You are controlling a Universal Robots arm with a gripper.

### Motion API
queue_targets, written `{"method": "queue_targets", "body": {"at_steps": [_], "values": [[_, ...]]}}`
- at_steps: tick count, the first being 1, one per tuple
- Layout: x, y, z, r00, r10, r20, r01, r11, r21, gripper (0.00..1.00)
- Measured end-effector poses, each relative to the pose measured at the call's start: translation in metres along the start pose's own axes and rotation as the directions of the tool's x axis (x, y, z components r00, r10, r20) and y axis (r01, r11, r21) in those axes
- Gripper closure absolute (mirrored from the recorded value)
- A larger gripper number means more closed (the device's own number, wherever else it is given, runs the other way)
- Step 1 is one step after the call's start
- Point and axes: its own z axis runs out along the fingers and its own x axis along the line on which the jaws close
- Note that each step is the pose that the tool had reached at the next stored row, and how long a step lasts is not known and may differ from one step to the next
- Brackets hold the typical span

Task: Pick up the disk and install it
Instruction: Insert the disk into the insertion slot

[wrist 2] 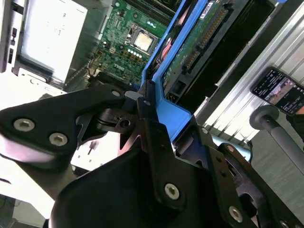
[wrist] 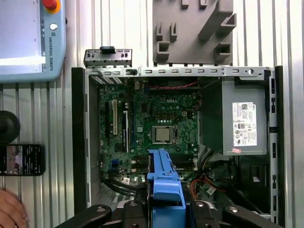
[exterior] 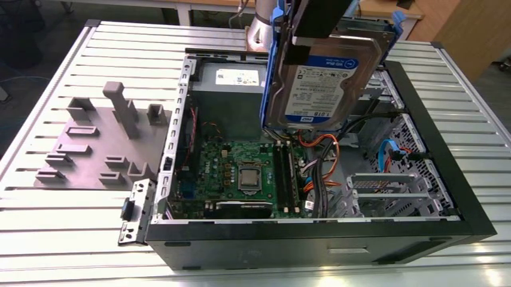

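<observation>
Disk (exterior: 324, 84) is up, hanging on edge above the open case (exterior: 319, 245), hand (wrist: 166, 209) clenched on its blue carrier (wrist: 165, 185). Pickup's done; it isn't seated in the case yet, so install remains.

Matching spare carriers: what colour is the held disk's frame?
The disk's frame is blue, clearest in the first wrist view.

Arm (exterior: 258, 28): descends from the exterior view's top edge, near vertical.
Gripper (wrist: 166, 211): points downward; black linkages spread to either side in both wrist views.
Fingers (wrist 2: 148, 124): clamped on the blue end tab of the disk (exterior: 319, 84).
Load: disk hangs on end beneath the gripper.
</observation>
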Motion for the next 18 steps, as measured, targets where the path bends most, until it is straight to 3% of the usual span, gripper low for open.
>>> {"method": "queue_targets", "body": {"at_steps": [13,18], "values": [[0.0002,0.0000,0.0004,1.0000,0.000,-0.0001,0.000,1.0000,0.0000,0.63],[0.0044,-0.0003,0.0004,1.0000,0.000,-0.0002,0.000,1.0000,-0.0001,0.63]]}}
